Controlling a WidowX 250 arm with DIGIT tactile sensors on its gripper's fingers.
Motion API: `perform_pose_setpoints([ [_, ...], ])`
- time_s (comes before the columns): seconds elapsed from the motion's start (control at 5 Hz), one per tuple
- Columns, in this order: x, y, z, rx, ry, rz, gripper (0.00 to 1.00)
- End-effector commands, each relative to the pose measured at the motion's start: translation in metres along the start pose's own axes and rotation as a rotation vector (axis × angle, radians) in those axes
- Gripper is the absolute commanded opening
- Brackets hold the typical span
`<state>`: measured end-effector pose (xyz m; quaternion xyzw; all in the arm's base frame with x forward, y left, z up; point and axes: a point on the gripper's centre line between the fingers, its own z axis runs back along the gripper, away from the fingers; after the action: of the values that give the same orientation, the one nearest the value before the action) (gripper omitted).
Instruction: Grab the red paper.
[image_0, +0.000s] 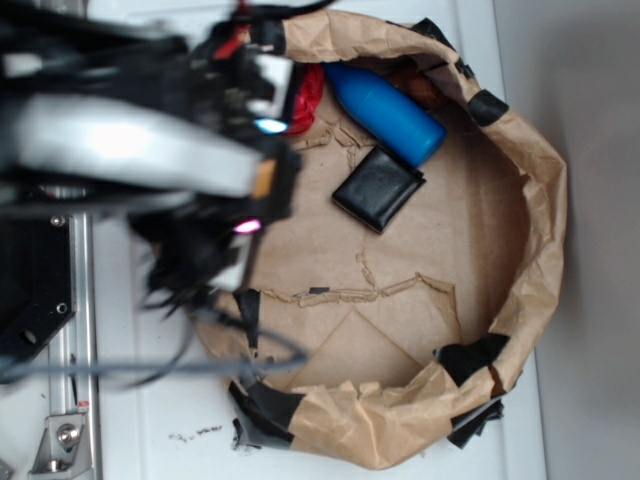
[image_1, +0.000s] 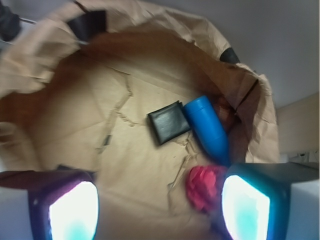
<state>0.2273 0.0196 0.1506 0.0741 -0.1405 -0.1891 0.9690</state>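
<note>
Red paper (image_1: 204, 187): crumpled wad on the brown paper sheet (image_1: 100, 145), just beside the narrow end of the blue bottle (image_1: 209, 129); in the exterior view only a red sliver (image_0: 308, 98) shows past the arm.
Gripper (image_1: 159, 207): spread wide, nothing held; the wad lies well below the fingers; no contact.
Arm (image_0: 130, 150): blurred, reaching over the sheet's edge nearest the bottle's narrow end.
Blue bottle: lying on its side, apparently touching the black wallet (image_1: 168, 122).
Black wallet: closed, flat, beside the bottle's broad end.
Brown paper sheet: rim turned up, black tape patches (image_0: 470, 358) along it.
Writing: none legible.
</note>
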Motion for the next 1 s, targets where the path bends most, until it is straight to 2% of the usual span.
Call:
perform_pose_setpoints([
  [0.0,0.001,0.032,-0.047,-0.080,0.101,-0.044,1.00],
  [0.2,-0.007,0.033,-0.058,0.002,0.138,-0.135,1.00],
  [0.4,-0.016,0.040,-0.067,0.034,0.135,-0.183,1.00],
  [0.8,-0.016,0.036,-0.063,0.031,0.112,-0.221,1.00],
])
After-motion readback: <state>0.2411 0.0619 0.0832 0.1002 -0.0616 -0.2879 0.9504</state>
